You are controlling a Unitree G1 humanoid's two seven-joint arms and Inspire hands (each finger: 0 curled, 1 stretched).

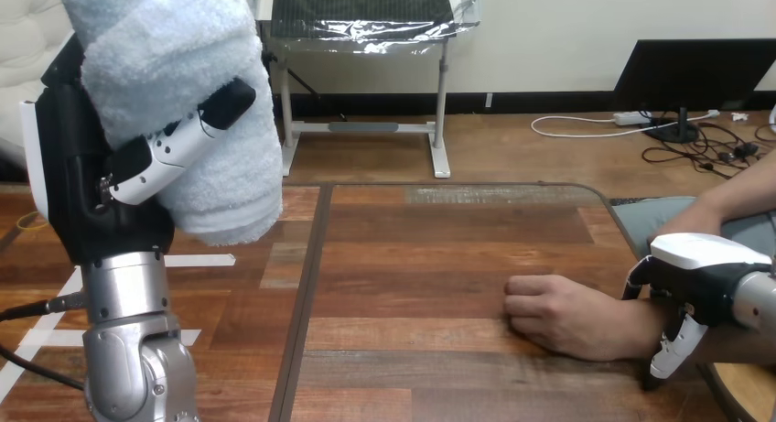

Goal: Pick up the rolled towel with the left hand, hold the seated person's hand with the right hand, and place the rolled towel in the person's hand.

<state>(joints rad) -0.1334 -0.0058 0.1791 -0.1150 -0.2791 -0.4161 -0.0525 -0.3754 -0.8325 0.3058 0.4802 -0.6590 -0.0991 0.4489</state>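
Head view: left hand around towel

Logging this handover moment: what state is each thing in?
Towel: rolled, held up off the table.
Left hand: raised, fingers curled round the towel.
Right hand: fingers curled over the person's wrist.
Person's hand: palm down on the table, fingers curled.

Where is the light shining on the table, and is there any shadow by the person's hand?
Head view: light glares pale off the table's far edge; a thin dark shadow lies under the person's hand, which rests on the wood; the towel in the left hand is bright on top, greyer underneath.
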